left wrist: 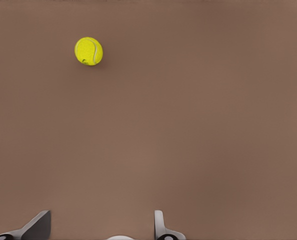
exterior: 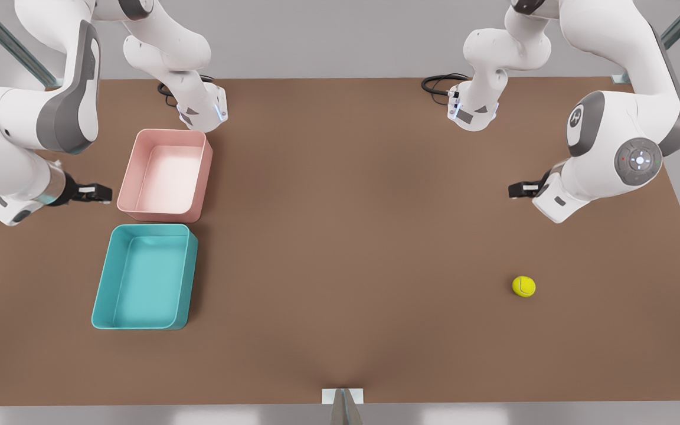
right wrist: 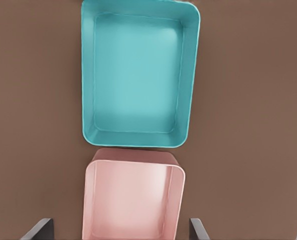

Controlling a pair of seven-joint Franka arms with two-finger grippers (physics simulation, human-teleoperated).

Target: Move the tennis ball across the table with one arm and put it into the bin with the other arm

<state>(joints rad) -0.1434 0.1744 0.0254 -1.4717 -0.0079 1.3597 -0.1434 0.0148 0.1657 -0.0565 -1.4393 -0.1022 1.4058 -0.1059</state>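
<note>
1. The large flat brown tabletop (exterior: 340,248) carries everything: both trays toward the front view's left, the ball far off toward the front view's right.
2. The teal shallow rectangular plastic bin (exterior: 144,277) lies empty, its long axis running from the near edge toward the arm bases. A pink tray of the same shape (exterior: 166,175) sits just beside its far end.
3. The right gripper (exterior: 93,193) hangs beside the pink tray, near the bin. In its wrist view the fingers (right wrist: 37,230) stand wide apart, holding nothing.
4. The left gripper (exterior: 522,189) hangs on the other side of the table, fingers (left wrist: 161,227) spread and empty.
5. The small bright yellow-green tennis ball (exterior: 523,286) rests on bare tabletop near the left gripper, toward the near edge from it, and well apart from the bin. So, to my eye, the left arm is the nearer one to fetch it and carry it toward the front view's left, while the right arm waits by the bin.
</note>
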